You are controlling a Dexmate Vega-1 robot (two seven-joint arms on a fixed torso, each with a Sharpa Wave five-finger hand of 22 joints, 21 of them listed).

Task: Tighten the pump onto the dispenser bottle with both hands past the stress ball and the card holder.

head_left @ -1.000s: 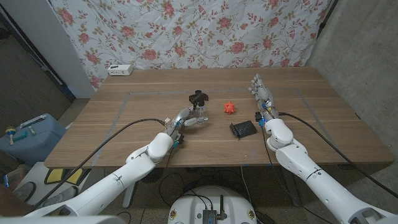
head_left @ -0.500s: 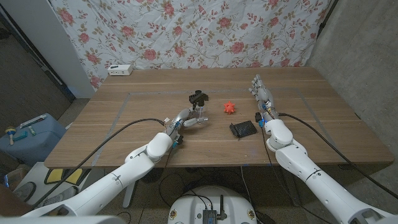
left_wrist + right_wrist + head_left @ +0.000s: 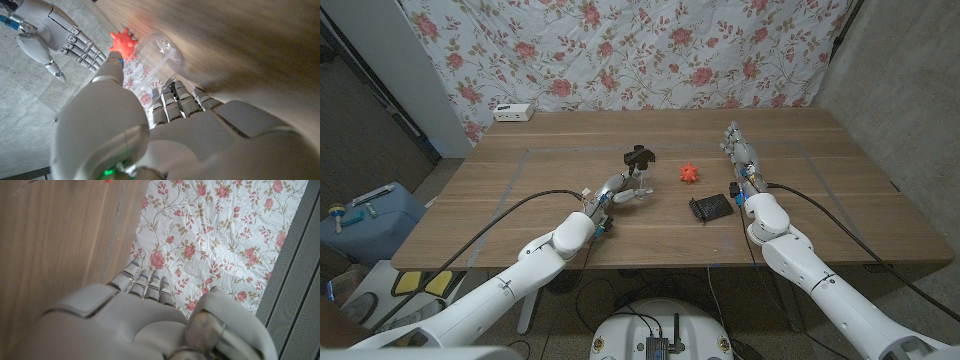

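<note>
Clear bottle (image 3: 640, 183) with black pump (image 3: 638, 156): mid-table, gripped by left hand (image 3: 620, 191). Red spiky ball (image 3: 690, 172) just beside it; black card holder (image 3: 711, 207) nearer. Right hand (image 3: 740, 155): fingers straight, holding nothing, well apart.

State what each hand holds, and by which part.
The left hand grips the clear dispenser bottle around its body, below the black pump. The right hand holds nothing.

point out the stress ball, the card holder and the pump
stress ball (image 3: 690, 172), head view, middle of the orange spiky ball
card holder (image 3: 711, 208), head view, centre of its dark top face
pump (image 3: 638, 157), head view, the black pump head
</note>
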